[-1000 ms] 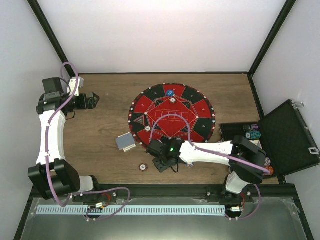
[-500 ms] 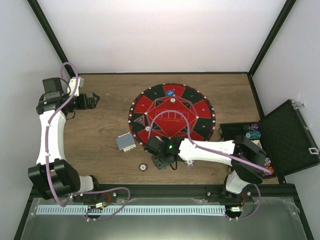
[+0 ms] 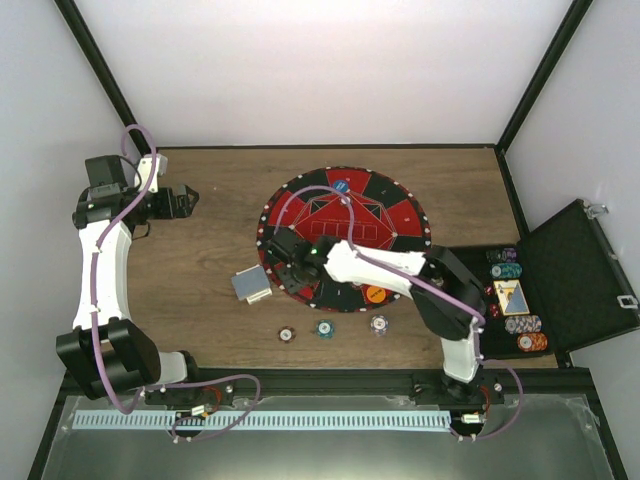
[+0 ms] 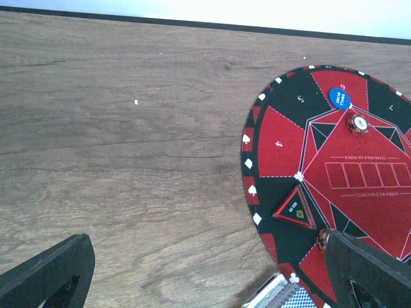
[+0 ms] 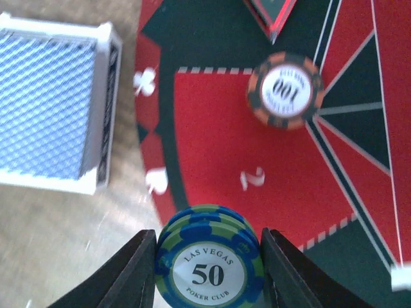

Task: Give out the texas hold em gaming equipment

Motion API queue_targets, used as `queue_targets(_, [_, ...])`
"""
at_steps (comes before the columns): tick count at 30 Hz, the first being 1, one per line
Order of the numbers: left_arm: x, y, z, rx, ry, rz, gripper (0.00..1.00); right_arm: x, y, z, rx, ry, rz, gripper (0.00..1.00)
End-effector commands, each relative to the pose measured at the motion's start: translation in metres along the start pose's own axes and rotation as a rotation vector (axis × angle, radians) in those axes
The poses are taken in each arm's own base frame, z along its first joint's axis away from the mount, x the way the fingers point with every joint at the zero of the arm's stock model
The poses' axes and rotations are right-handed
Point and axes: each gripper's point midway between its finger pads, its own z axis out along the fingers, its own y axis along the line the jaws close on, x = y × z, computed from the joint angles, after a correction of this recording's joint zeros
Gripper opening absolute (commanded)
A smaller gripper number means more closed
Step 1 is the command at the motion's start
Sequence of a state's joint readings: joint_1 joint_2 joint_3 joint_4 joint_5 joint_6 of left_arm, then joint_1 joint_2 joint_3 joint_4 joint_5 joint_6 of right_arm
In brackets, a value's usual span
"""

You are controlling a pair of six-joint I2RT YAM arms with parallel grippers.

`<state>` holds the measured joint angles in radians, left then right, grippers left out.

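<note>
1. A blue-and-green chip (image 5: 209,269) marked 50 sits between the fingers (image 5: 138,273) of the right gripper (image 5: 209,256), which press on it from both sides. It is over the left rim of the round red-and-black mat (image 3: 395,215), by the red field marked 2. Whether it touches the mat I cannot tell.
2. An orange-and-black chip (image 5: 284,90) marked 100 lies flat on that same red field, just beyond the held one.
3. The deck of cards (image 3: 252,285), blue backs up in a white tray, rests on the table (image 3: 210,250) just beside the mat's left edge.
4. An orange disc (image 3: 374,294) lies on the mat's near rim, and a blue disc (image 4: 340,97) on its far side.
5. On the bare wood in front of the mat, a reddish chip (image 3: 287,334), a teal chip (image 3: 324,328) and a pale chip (image 3: 379,323) lie in a row, apart from each other.
6. The left gripper (image 3: 188,199) hangs over the far left of the table, well apart from everything, jaws spread wide with nothing between them.
7. A black case (image 3: 580,270) lies open at the right, with chip stacks (image 3: 505,268) inside.
</note>
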<state>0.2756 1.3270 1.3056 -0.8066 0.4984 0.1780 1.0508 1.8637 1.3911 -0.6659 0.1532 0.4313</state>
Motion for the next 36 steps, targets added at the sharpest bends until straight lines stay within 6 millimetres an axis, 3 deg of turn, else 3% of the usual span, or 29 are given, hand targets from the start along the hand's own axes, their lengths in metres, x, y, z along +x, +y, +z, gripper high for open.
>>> queue_targets(1, [-0.007, -0.001, -0.007, -0.009, -0.020, 0.001, 1.00, -0.036, -0.002, 0.025, -0.010, -0.038, -0.017, 0.13])
queue_targets(5, [-0.008, 0.000, -0.007, -0.009, -0.021, 0.002, 1.00, -0.044, -0.011, 0.052, -0.001, -0.022, 0.002, 0.13])
queue_targets(10, [-0.009, 0.000, -0.006, -0.007, -0.020, -0.001, 1.00, -0.044, -0.016, 0.072, 0.003, -0.004, 0.023, 0.14])
queue_targets(15, [-0.008, 0.001, -0.004, -0.004, -0.017, -0.002, 1.00, -0.039, -0.019, 0.077, 0.012, 0.017, 0.025, 0.36])
queue_targets(17, [-0.007, 0.000, -0.004, -0.002, -0.016, -0.003, 1.00, -0.040, -0.020, 0.072, 0.015, 0.013, 0.026, 0.47])
queue_targets(22, [-0.007, 0.000, -0.004, 0.000, -0.016, -0.004, 1.00, -0.040, -0.025, 0.051, 0.022, -0.001, 0.031, 0.63])
queue_targets(26, [-0.007, -0.001, -0.003, 0.005, -0.016, -0.004, 1.00, -0.031, -0.029, 0.026, 0.013, -0.013, 0.044, 0.66])
queue_targets(30, [-0.007, -0.001, -0.003, 0.007, -0.018, -0.003, 1.00, -0.006, -0.030, 0.000, -0.002, -0.009, 0.055, 0.68])
queue_targets(36, [-0.008, -0.003, -0.002, 0.019, -0.019, -0.009, 1.00, 0.062, -0.014, -0.023, -0.019, 0.061, 0.036, 0.76])
